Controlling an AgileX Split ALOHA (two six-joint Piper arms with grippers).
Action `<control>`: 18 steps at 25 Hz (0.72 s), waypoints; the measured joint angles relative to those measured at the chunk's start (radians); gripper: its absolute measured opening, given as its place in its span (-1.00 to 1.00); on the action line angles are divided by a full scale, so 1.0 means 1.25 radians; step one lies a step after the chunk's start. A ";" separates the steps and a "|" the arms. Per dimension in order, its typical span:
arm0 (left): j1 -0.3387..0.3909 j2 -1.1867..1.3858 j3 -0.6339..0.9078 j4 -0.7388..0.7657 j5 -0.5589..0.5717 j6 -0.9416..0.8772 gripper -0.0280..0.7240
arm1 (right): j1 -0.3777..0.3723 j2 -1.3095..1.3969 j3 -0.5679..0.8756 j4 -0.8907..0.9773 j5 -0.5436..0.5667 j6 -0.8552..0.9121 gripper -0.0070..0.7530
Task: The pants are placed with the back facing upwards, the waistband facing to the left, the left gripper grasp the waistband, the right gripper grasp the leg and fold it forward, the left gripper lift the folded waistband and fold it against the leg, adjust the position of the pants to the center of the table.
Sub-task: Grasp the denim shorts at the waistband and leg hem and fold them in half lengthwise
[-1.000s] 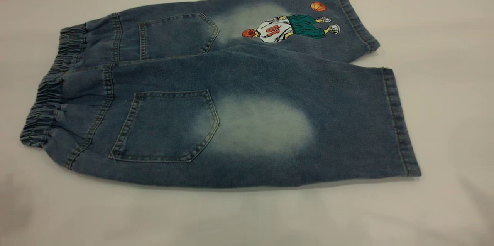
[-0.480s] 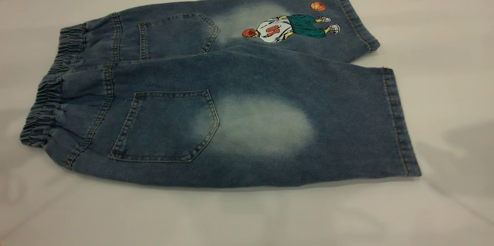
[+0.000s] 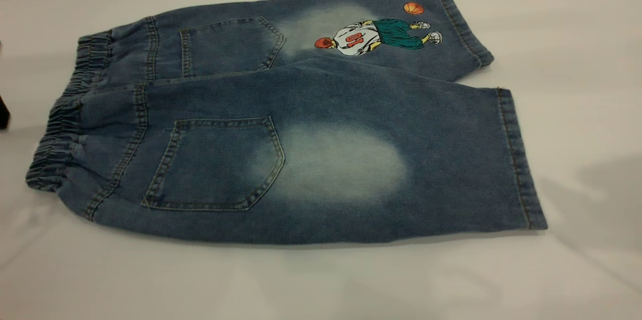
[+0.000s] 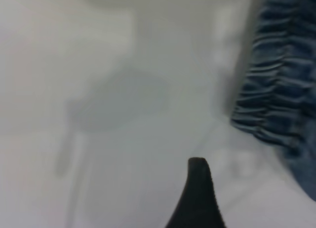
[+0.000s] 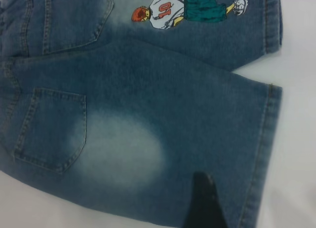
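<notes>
**Q:** Any writing on the pants (image 3: 301, 124)?

**A:** I read "10" on the cartoon player's jersey (image 3: 355, 39). The pants lie flat on the white bench (image 3: 577, 34), waistband (image 3: 55, 134) leftward.

**Q:** And your tools?

**A:** My left tool (image 4: 197, 198) hovers beside the waistband; my right tool (image 5: 205, 203) hangs over the plain leg (image 5: 217, 124) near its hem. One finger of each shows, so I cannot tell their opening.

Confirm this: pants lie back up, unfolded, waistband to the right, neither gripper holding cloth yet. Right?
One error: the waistband is at the left, as the exterior view shows. The pants lie back up, unfolded, and neither the left gripper nor right gripper holds cloth.
</notes>
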 joint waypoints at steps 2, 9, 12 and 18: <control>-0.001 0.038 0.000 -0.012 -0.026 0.001 0.46 | 0.000 0.000 0.000 -0.001 0.000 -0.003 0.15; -0.001 0.125 0.000 -0.123 -0.080 0.100 0.46 | 0.000 0.000 0.000 -0.001 0.001 -0.008 0.15; -0.001 0.125 -0.001 -0.169 -0.105 0.135 0.46 | 0.000 -0.001 0.000 -0.001 0.001 -0.008 0.15; -0.001 0.149 -0.001 -0.237 -0.106 0.190 0.46 | 0.000 -0.001 0.000 -0.001 0.000 -0.010 0.15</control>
